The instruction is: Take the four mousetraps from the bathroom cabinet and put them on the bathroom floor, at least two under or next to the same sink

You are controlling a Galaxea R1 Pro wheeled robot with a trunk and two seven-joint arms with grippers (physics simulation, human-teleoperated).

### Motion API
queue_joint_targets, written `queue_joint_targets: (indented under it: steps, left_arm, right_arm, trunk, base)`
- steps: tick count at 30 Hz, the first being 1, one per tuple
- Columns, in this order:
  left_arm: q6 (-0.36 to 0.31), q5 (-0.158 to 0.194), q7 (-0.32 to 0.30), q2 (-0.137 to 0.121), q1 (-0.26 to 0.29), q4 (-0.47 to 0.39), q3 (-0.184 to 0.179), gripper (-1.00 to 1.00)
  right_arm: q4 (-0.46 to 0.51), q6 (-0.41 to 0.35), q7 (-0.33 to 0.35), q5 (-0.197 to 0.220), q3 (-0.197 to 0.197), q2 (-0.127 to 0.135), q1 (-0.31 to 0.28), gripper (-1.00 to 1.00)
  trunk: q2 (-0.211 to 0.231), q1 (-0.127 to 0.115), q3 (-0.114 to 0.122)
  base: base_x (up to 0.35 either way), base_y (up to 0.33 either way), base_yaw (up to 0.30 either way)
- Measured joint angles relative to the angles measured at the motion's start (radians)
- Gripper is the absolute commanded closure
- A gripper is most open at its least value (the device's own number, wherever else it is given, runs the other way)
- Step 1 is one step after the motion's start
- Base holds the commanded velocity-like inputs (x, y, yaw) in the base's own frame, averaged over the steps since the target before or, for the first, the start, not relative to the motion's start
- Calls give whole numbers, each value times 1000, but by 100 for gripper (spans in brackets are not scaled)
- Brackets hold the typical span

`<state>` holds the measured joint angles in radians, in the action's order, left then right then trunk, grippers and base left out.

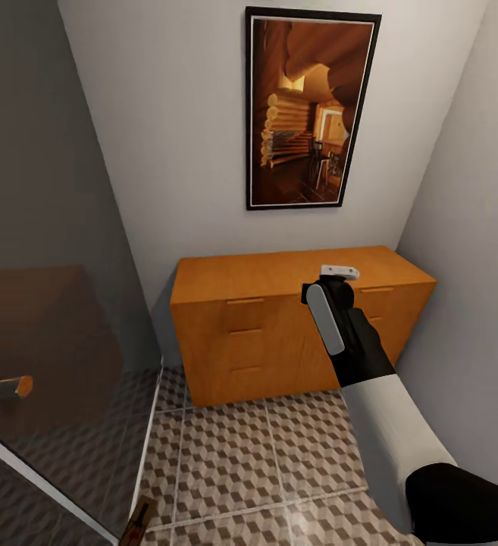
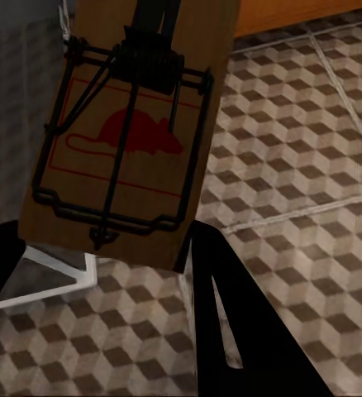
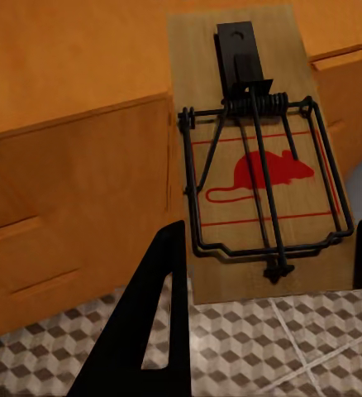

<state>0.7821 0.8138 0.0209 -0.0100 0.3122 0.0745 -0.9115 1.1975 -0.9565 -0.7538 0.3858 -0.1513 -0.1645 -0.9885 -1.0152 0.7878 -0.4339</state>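
Both claws are clamped on mousetraps: right claw (image 3: 264,248) on one mousetrap (image 3: 259,157), left claw (image 2: 98,256) on another (image 2: 127,132). The carrying step looks underway; next, lower them onto the cube-patterned bathroom floor (image 1: 279,462), six o'clock of the cabinet (image 1: 279,326).

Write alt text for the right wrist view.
A wooden mousetrap with a red mouse mark and dark wire spring sits between the right hand's black fingers. Behind it is the orange-brown cabinet with slot-handled drawers, and cube-patterned floor tiles lie below.
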Motion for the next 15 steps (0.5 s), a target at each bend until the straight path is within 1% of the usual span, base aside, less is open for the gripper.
queue_joint_targets:
  steps: [10,15]
  left_arm:
    - [0,-1,0,0,0,0,0,100]
    - [0,-1,0,0,0,0,0,100]
  right_arm:
    - [-3,1,0,-1,-1,0,0,100]
    - [-8,4,0,-2,-2,2,0,100]
  trunk:
    - [0,0,0]
    - [0,0,0]
  base:
    - [-294,-179,0]
    - [-177,-119,0]
